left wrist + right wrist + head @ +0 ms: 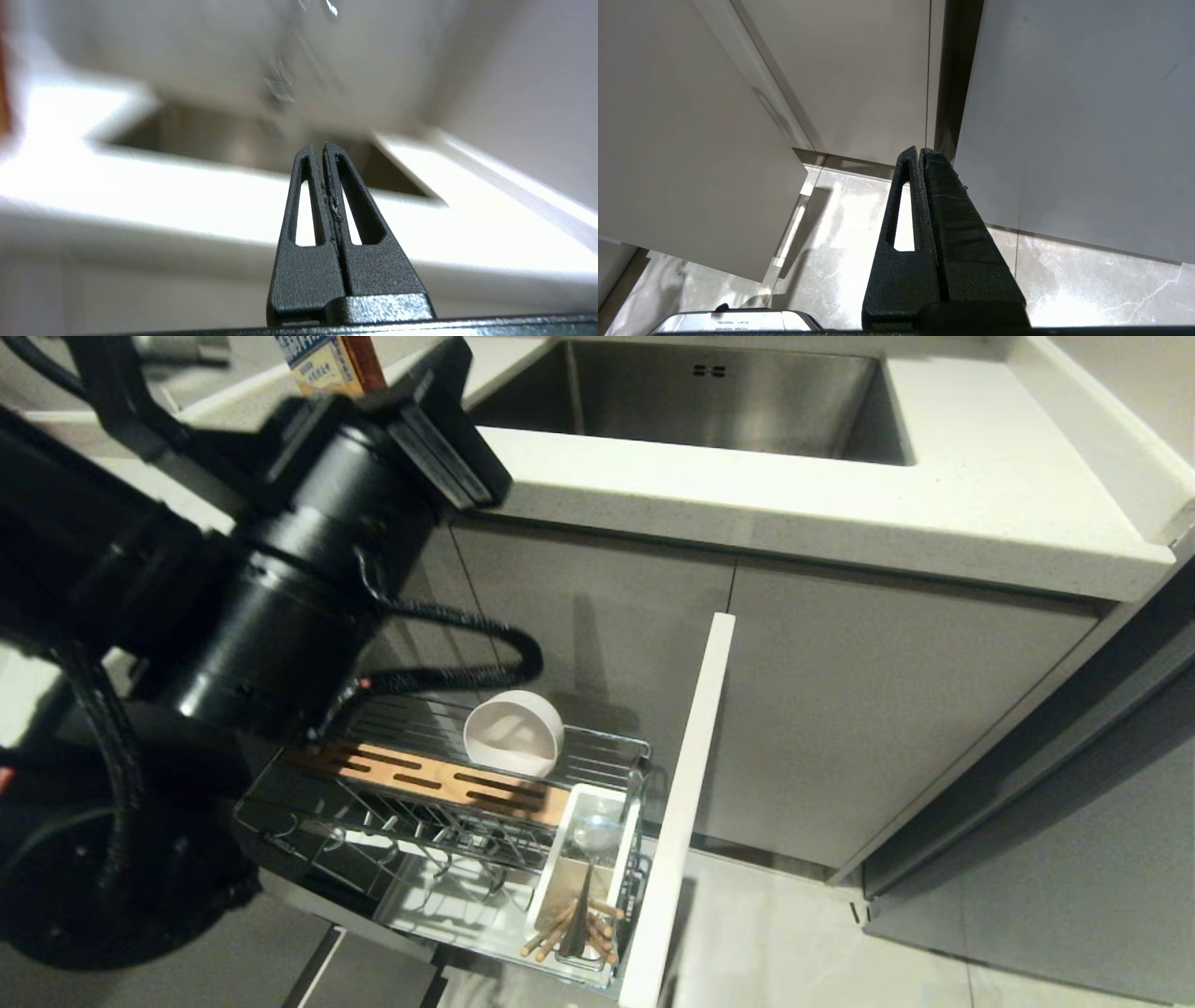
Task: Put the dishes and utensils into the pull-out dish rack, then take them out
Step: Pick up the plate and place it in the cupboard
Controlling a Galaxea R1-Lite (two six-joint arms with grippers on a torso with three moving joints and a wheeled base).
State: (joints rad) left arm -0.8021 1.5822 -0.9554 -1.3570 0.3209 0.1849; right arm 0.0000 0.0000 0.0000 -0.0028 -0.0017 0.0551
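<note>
Head view: the pulled-out chrome wire dish rack (439,821) sits low in front of the grey cabinets, its tall pale cabinet front (686,793) edge-on on the right side. A cream-white round bowl (513,733) stands on its rim at the back of the rack, behind the slotted wood-coloured strip (439,779). The white rectangular utensil holder (583,868) sits just beside the cabinet front; in it are a shiny metal spoon (597,831), bowl end up, and light wooden chopsticks (574,929), their ends fanned out at the near end. The light-blue plate is not visible in the rack from here. The black left arm fills the left of the frame; the left gripper (448,439) is raised at the edge of the white speckled countertop (840,495), near the steel sink (728,392), well apart from the rack. An orange, blue and yellow carton (331,362) stands behind it.

Left wrist view: blurred. It shows what the head view does not: the left gripper (322,149) has its black fingers pressed together, nothing between them. Countertop (140,186) and sink (224,140) lie beyond the tips.

Right wrist view: the right gripper (920,151), absent from the head view, hangs over the pale marbled floor tiles (1087,280) in front of grey cabinet panels (1064,116). Its fingers are also pressed together and empty.
</note>
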